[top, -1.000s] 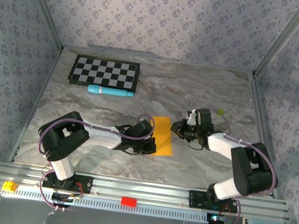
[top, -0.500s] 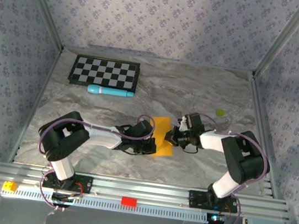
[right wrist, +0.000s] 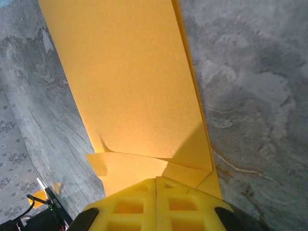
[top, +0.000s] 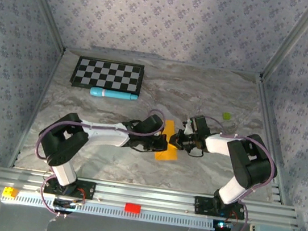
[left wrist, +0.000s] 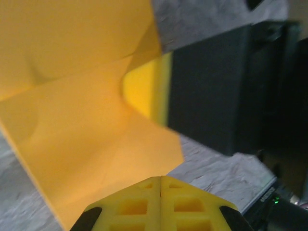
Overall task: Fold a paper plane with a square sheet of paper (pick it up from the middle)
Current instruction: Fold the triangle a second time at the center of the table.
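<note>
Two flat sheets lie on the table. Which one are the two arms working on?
The plain orange square sheet of paper in the middle: both sets of shut jaws are on or just above it. The black-and-white checkerboard lies apart at the far left, untouched.

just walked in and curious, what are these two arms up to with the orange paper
Two robot arms are folding a square sheet of orange paper in the middle of the marble table. The right gripper is shut on it, and the left gripper is shut and empty above it. It looks doubled over and creased, not yet a plane. A checkerboard and a light-blue cylinder lie apart at the far left.
</note>
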